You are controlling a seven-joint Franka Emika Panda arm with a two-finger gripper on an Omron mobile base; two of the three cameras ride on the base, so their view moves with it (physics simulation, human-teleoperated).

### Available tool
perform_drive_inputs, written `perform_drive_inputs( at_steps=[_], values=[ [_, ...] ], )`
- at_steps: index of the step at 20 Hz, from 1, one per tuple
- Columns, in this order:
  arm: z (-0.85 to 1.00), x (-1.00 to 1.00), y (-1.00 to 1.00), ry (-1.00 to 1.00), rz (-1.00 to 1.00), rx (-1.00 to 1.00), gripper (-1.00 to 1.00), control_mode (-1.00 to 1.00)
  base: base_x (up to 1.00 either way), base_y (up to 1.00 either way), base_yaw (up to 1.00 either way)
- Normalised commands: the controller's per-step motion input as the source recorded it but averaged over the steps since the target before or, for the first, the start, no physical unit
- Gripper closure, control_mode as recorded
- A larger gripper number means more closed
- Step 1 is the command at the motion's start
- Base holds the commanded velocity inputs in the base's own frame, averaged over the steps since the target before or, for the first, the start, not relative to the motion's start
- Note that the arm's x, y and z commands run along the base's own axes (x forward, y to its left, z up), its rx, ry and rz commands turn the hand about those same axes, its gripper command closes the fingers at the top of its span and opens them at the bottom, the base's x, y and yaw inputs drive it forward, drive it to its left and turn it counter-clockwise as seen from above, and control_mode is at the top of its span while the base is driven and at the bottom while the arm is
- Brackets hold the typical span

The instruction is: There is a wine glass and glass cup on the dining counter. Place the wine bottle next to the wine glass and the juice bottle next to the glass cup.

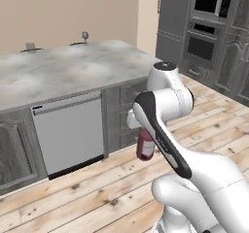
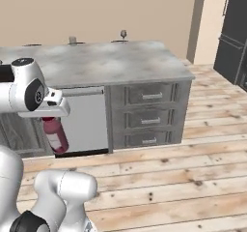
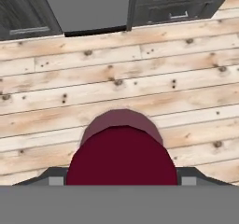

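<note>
**A:** What is the arm carrying?

**B:** The juice bottle (image 1: 145, 147). It hangs upright under the hand, above the wood floor (image 2: 193, 178), in front of the island's (image 1: 68, 69) dark side. The gripper (image 3: 121, 181) pinches it from both sides near the cap (image 3: 122, 157): in the hand view a dark finger tip (image 3: 52, 177) sits at each edge of the dark red cap, with the pinkish shoulder just beyond.

**A:** Where is it relative to the island?

**B:** Lower than the stone top and clear of it, beside the grey appliance panel (image 1: 70, 132) set into the island's near face. A stack of three drawers (image 2: 147, 117) sits to the right of that panel.

**A:** And the glasses?

**B:** Both stand at the island's far edge, well apart from the bottle. The wine glass (image 1: 85, 36) is toward the right end; the cup (image 1: 30, 46) stands further left along the same edge.
</note>
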Motion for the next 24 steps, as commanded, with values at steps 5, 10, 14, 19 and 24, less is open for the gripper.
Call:
perform_drive_inputs(
  at_steps=[5, 10, 14, 19, 24],
  values=[
    [0.0, 0.0, 0.0, 0.0, 0.0, 0.0, 1.0, 1.0, 0.61, -0.37, 0.16],
    [0.0, 0.0, 0.0, 0.0, 0.0, 0.0, 1.0, 1.0, 0.65, -0.41, 0.09],
    [0.0, 0.0, 0.0, 0.0, 0.0, 0.0, 1.0, 1.0, 0.62, -0.45, 0.07],
    [0.0, 0.0, 0.0, 0.0, 0.0, 0.0, 1.0, 1.0, 0.61, -0.47, 0.07],
    [0.0, 0.0, 0.0, 0.0, 0.0, 0.0, 1.0, 1.0, 0.55, -0.48, 0.08]
  ],
)
